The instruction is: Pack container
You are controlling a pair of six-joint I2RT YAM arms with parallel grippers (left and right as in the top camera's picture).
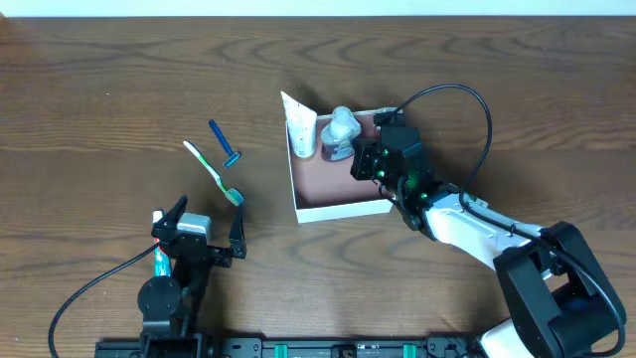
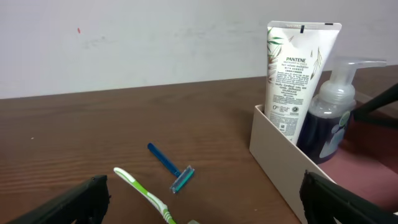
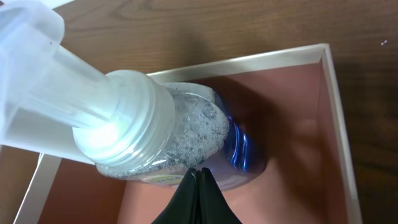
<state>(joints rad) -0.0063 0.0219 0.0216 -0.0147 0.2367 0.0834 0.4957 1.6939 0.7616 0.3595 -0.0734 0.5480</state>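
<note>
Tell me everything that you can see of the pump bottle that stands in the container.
The pump bottle looks like clear plastic, with a whitish translucent pump head and a long nozzle. Dark blue liquid fills its lower part, and there is foam near the neck. It stands upright inside the container, by the far wall, close beside the white tube with a small gap between them. The closed right tool is at its side, but contact cannot be confirmed.

The table (image 1: 99,99) is grained wood, the pump bottle (image 3: 155,137) glossy translucent plastic.
</note>
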